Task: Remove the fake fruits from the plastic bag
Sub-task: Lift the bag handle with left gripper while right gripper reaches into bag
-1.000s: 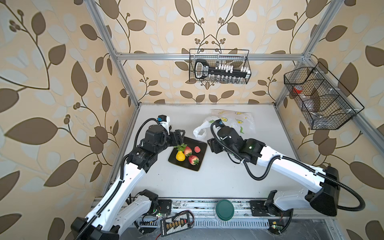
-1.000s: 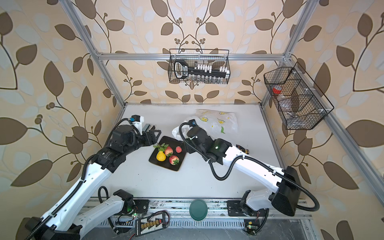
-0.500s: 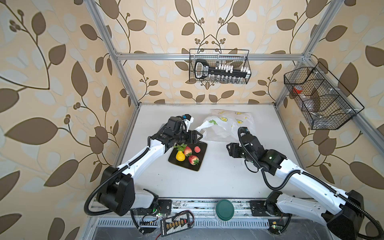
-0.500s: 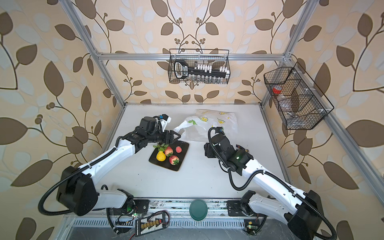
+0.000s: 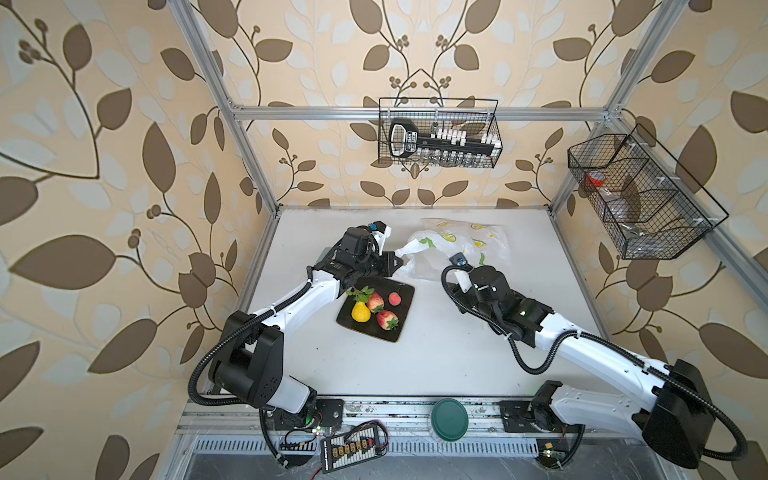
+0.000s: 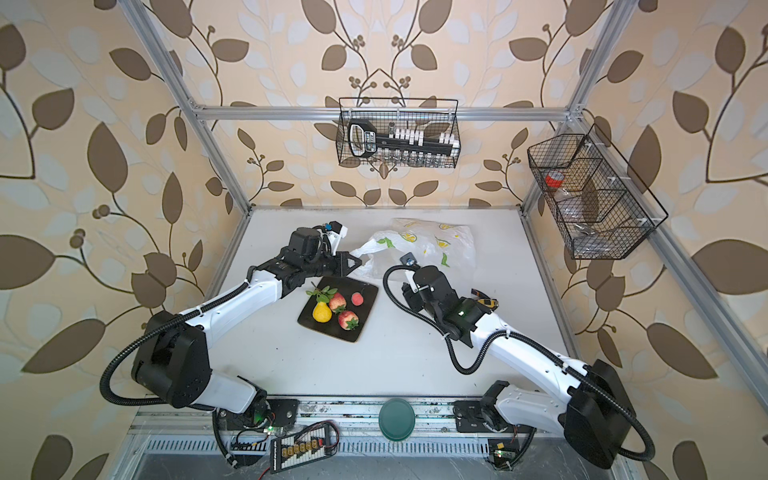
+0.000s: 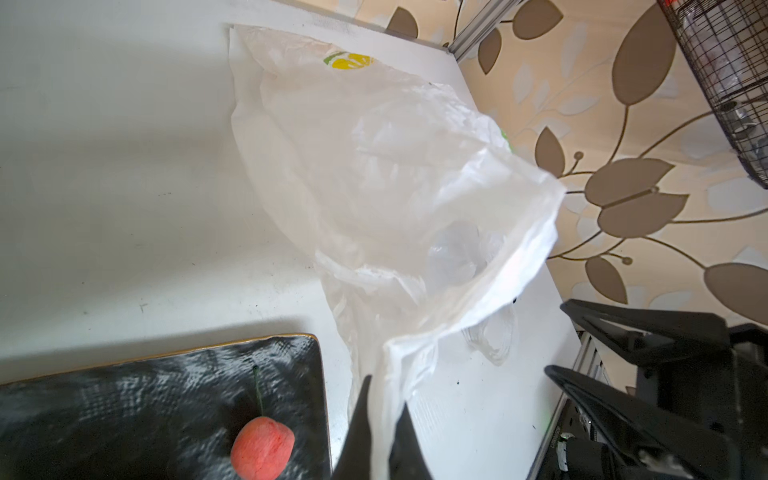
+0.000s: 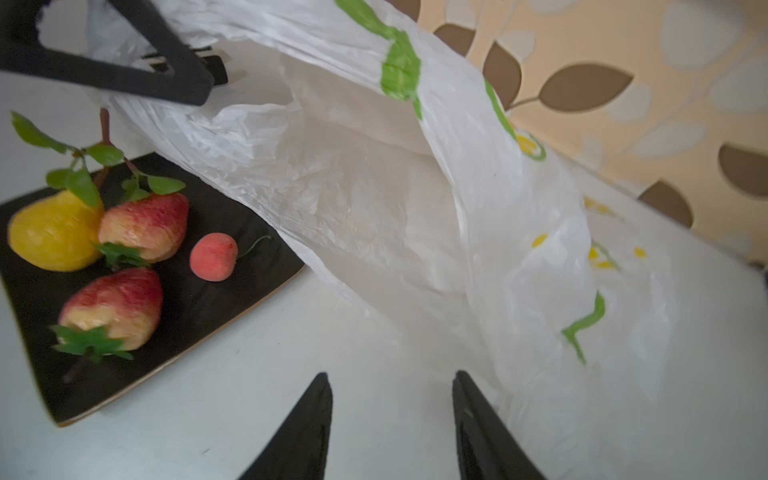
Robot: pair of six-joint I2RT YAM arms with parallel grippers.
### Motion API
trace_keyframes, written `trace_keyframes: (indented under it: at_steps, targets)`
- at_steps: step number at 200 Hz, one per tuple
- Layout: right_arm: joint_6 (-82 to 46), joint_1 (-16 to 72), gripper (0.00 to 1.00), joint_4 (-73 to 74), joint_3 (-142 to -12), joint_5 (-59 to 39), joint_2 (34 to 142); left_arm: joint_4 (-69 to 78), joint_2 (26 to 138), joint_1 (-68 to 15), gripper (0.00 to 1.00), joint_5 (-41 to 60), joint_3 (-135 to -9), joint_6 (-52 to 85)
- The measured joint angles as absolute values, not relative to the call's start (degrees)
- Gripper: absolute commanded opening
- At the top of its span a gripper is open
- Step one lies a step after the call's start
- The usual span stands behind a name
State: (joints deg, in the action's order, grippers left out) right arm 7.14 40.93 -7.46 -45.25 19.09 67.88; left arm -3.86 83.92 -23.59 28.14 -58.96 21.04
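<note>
Fake fruits (image 5: 376,302) lie close together on the black plate (image 5: 406,294), a little left of centre in both top views, on the white table (image 5: 436,357). They are a yellow pear (image 5: 360,312), two red strawberries (image 5: 387,320), a small peach (image 5: 394,298) and a green sprig (image 5: 360,293). All are outside the bag.

To the right of the plate, the right gripper (image 8: 392,378) hovers well above bare table. Its fingers (image 8: 320,415) stand apart with nothing between them, and one is just beside the bag's near edge.

Just beyond the plate's far corner, near the middle of the frame, the left gripper (image 5: 399,262) is clamped on a handle loop of the plastic bag (image 5: 457,245). In the left wrist view a strip of white plastic runs up between its two black fingers (image 7: 361,415). From that pinch the bag's rim is held off the table, so the mouth gapes toward the right gripper.

The rest of the bag lies crumpled flat at the back of the table, right of centre, with its lemon and leaf prints facing up. A pale grey shape shows through the plastic in the left wrist view, and I cannot tell what it is.

Farthest off are two wire baskets, one on the back wall (image 5: 438,133) at upper centre and one on the right wall (image 5: 640,195).
</note>
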Motion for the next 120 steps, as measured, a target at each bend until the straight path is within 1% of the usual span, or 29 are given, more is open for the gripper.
trace_keyframes:
  at_steps: [25,51,87,120]
  targets:
    - [22.5,41.2,0.49,-0.8,-44.4,19.5,72.4,-3.1,82.0,-24.4,0.00,28.1,-59.0,21.3]
    - [31.7,40.3,0.47,3.3,-45.4,19.5,79.9,-2.3,80.3,-24.9,0.00,28.0,-59.0,21.5]
    - [37.9,37.4,0.45,6.4,-49.5,21.1,89.4,-2.3,79.8,-25.3,0.00,27.8,-59.0,21.5]
    - [39.9,37.1,0.45,7.1,-51.0,20.3,89.9,-2.8,79.3,-25.5,0.00,26.5,-59.0,21.5]
